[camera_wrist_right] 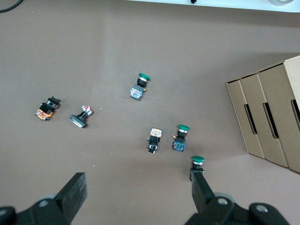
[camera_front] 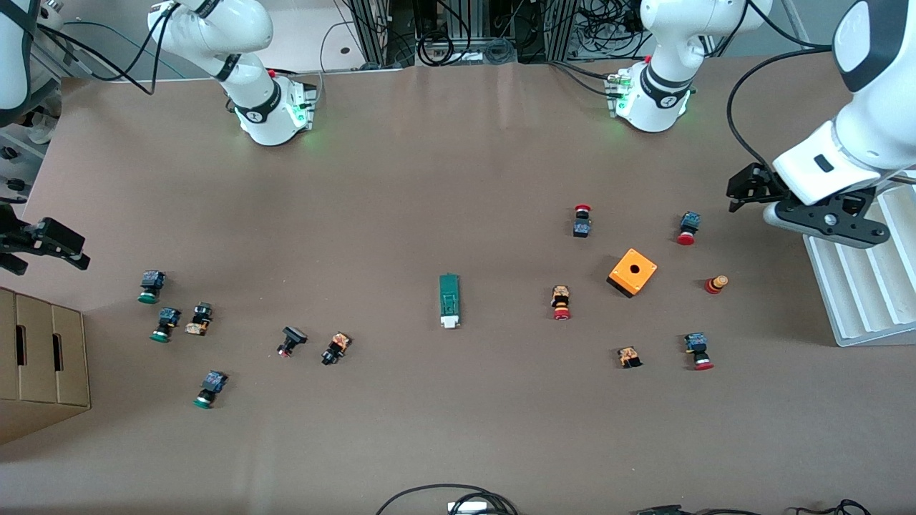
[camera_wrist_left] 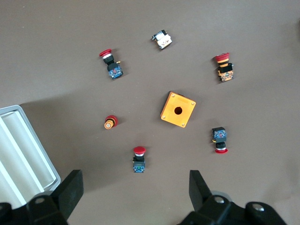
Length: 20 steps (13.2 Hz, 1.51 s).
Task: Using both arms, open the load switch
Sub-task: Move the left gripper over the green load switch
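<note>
The load switch (camera_front: 449, 301) lies flat at mid-table, its white block at the 6 o'clock end, touched by neither gripper; the orange cube (camera_front: 632, 272) sits at its 3 o'clock, with red push-buttons (camera_front: 562, 302) scattered between and around; the left gripper (camera_wrist_left: 136, 192) hangs over the table by the white tray (camera_front: 869, 286), fingers spread – empty; the right gripper (camera_wrist_right: 138, 194) hovers above the green-capped buttons (camera_wrist_right: 181, 137) beside the cardboard boxes (camera_wrist_right: 274, 117) – fingers apart, gripping nothing.

A slim green load switch (camera_front: 449, 300) is laid flat mid-surface, its white block at the end nearer the front camera, untouched, apart from the push-buttons.
</note>
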Motion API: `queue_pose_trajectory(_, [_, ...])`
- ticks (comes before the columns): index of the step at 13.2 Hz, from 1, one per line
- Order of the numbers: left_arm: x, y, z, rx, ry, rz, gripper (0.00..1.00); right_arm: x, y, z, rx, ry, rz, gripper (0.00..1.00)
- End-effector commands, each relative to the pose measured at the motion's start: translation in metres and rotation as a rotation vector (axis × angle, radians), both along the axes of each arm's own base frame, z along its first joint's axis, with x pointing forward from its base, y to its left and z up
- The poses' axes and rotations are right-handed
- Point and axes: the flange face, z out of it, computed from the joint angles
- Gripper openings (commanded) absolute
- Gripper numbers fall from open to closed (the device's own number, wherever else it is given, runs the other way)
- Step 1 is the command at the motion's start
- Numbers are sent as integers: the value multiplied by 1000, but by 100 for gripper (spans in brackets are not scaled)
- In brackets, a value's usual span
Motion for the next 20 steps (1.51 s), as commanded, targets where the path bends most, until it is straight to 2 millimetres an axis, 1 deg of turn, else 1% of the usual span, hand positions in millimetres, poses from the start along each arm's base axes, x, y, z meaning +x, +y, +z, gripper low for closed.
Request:
queue_pose_trajectory(1, [-4,-21,7,-9,-1,6,100,2,1,3,-11,-14,11,100])
queue_pose_trajectory(2, [-6,-32,8,-7,-5,41,100,2,0,3,-11,-14,9,100])
queue_pose_trajectory(4, [-12,-60,9,0,-13,111,100,2,0,3,-12,-15,11,100])
queue_pose_trajectory(6, [-16,-82,9,4,-21,143,100,1,1,3,-10,-11,10,100])
queue_pose_trajectory(8, [-20,-107,4,10,-23,167,100,1,1,3,-11,-11,10,100])
queue_pose_trajectory(9, [-21,-115,6,11,-29,194,100,1,1,3,-10,-9,8,100])
queue_pose_trajectory(12, [-23,-140,2,10,-39,248,100,1,1,3,-10,-11,8,100])
queue_pose_trajectory(14, [-27,-161,-1,8,-48,273,100,1,0,3,-11,-11,6,100])
queue_pose_trajectory(17, [-28,-179,-4,-6,-62,322,100,2,0,3,-11,-12,6,100])
queue_pose_trajectory(19, [-28,-185,-4,-14,-74,353,100,2,0,3,-11,-14,6,100])
queue_pose_trajectory(20, [-29,-192,-7,-16,-72,359,100,2,0,3,-11,-14,6,100])
